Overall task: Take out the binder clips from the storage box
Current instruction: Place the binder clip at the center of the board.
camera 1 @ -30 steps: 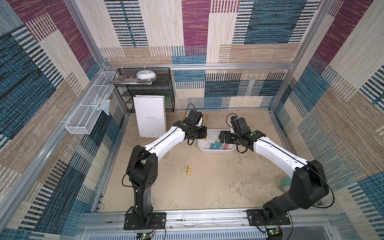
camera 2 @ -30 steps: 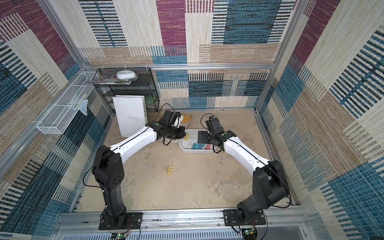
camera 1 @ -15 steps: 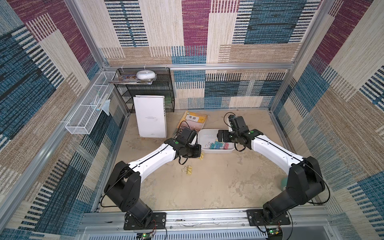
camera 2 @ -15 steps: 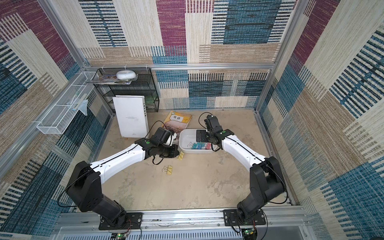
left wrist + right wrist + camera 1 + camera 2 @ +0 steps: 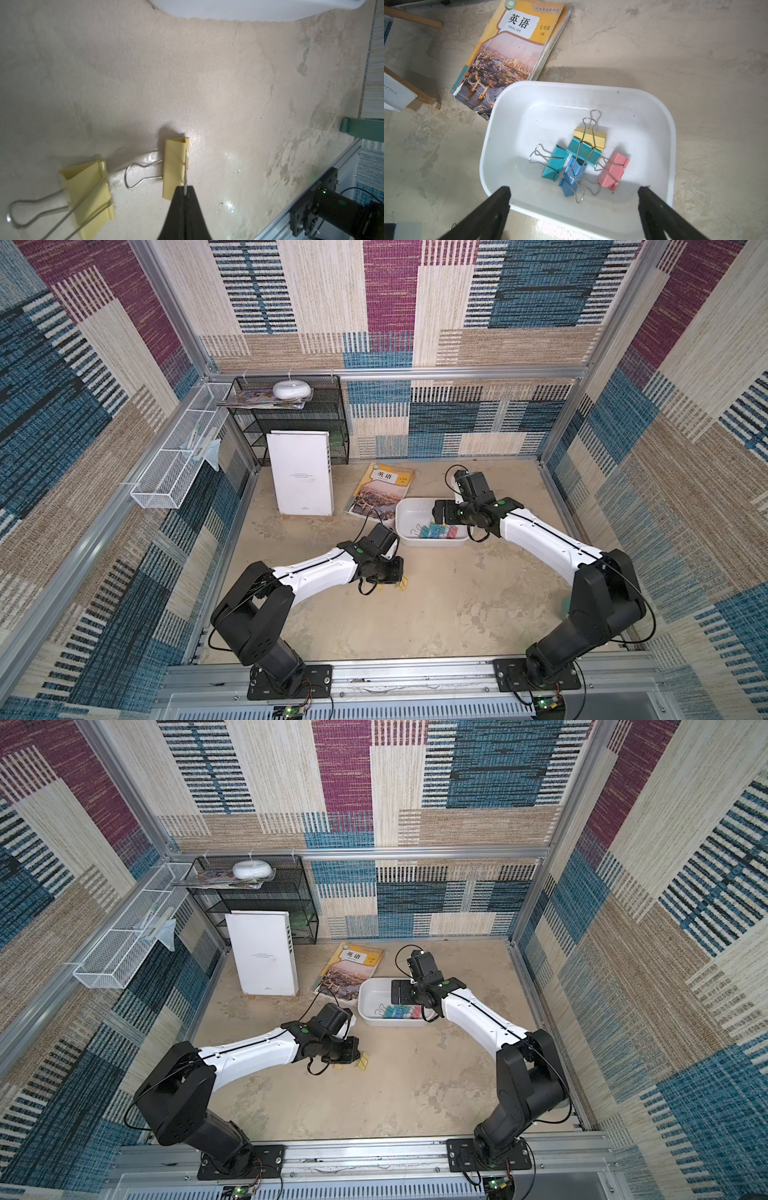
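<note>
Left gripper (image 5: 185, 192) moved nearward, clenched on wire handle of small yellow binder clip (image 5: 174, 166), on floor. Right gripper (image 5: 575, 195) splayed above shallow white plastic storage box (image 5: 508, 116); five coloured binder clips (image 5: 583, 153) inside.

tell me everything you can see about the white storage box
Shallow, glossy white plastic storage box, rectangular with rounded corners and a rolled rim, sitting flat on the table. One corner meets the English book. Five binder clips lie clustered inside. The open right gripper hovers over one rim.
</note>
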Action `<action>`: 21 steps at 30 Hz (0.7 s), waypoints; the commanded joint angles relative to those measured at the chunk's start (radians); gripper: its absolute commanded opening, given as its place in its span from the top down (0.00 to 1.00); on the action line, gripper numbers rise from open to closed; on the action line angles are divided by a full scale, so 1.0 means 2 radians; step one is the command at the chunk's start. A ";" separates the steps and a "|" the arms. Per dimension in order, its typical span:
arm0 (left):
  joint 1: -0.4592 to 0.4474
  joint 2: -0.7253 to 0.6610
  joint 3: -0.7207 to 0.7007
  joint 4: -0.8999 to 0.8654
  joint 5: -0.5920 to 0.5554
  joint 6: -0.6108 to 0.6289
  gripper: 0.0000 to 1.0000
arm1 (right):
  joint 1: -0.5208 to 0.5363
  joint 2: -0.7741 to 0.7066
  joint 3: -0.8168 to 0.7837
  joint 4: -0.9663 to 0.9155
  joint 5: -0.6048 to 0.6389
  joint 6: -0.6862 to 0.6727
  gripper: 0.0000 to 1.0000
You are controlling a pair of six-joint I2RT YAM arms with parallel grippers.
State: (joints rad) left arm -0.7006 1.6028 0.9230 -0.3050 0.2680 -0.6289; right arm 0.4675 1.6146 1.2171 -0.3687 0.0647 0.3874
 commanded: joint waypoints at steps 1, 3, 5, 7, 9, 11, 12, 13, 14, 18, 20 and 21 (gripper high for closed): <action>0.000 0.007 -0.001 0.012 -0.004 0.004 1.00 | 0.001 0.009 0.005 0.010 -0.010 -0.006 0.08; 0.001 0.012 0.004 0.011 -0.004 0.008 0.94 | -0.001 0.017 0.008 0.012 -0.015 -0.010 0.12; 0.001 0.015 0.008 0.008 -0.004 0.010 0.90 | -0.002 0.026 0.012 0.014 -0.023 -0.013 0.18; 0.000 0.013 0.012 0.004 -0.006 0.011 0.85 | -0.007 0.035 0.016 0.017 -0.031 -0.016 0.22; 0.001 0.008 0.017 -0.008 -0.013 0.014 0.76 | -0.013 0.047 0.021 0.020 -0.041 -0.019 0.27; 0.001 0.000 0.024 -0.022 -0.019 0.019 0.68 | -0.019 0.058 0.027 0.022 -0.052 -0.022 0.33; 0.001 -0.005 0.027 -0.030 -0.023 0.022 0.64 | -0.022 0.064 0.031 0.022 -0.057 -0.024 0.35; 0.001 -0.009 0.029 -0.035 -0.026 0.024 0.63 | -0.024 0.069 0.034 0.022 -0.060 -0.026 0.35; 0.001 -0.013 0.033 -0.041 -0.028 0.026 0.60 | -0.026 0.076 0.036 0.022 -0.062 -0.028 0.35; 0.001 -0.029 0.048 -0.064 -0.039 0.033 0.55 | -0.034 0.098 0.044 0.025 -0.069 -0.033 0.39; 0.001 -0.036 0.058 -0.073 -0.045 0.037 0.54 | -0.038 0.114 0.051 0.027 -0.073 -0.036 0.42; 0.001 -0.038 0.063 -0.077 -0.048 0.039 0.54 | -0.041 0.119 0.055 0.028 -0.079 -0.038 0.43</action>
State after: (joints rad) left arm -0.6994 1.5406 1.0275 -0.4145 0.2073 -0.5766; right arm 0.3954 1.8324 1.3102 -0.3305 -0.0639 0.3294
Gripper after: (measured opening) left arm 0.461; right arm 0.567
